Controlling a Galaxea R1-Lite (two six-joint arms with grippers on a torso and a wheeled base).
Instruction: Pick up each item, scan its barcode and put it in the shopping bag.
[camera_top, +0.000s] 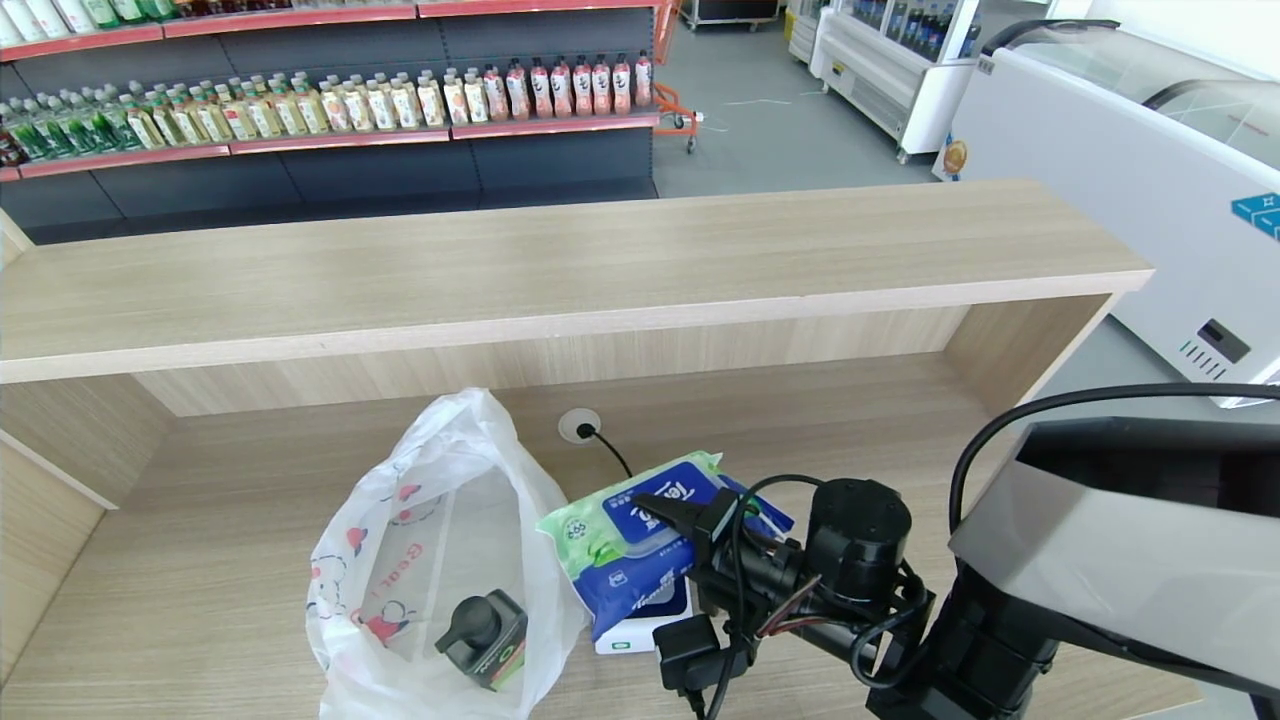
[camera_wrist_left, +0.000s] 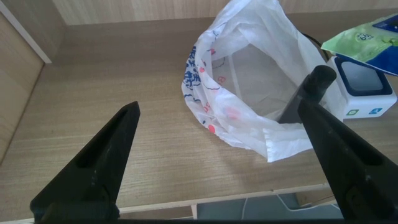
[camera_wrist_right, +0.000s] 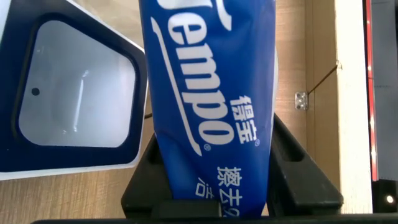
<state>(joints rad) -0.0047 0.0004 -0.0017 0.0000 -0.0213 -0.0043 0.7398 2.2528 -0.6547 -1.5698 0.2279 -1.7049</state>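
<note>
Your right pincer (camera_top: 672, 535) pinches the wipes pack (camera_top: 615, 530) above the scanner (camera_top: 640, 634); a dark item (camera_top: 485, 635) sits in the shopping bag (camera_top: 400, 520), so bagging this pack looks left.

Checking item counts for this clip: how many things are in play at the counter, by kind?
Shopping bag: 1
Scanner: 1
Store items: 2 (blue-and-green wipes pack held in the right gripper, dark capped item inside the bag)
Total: 4
</note>
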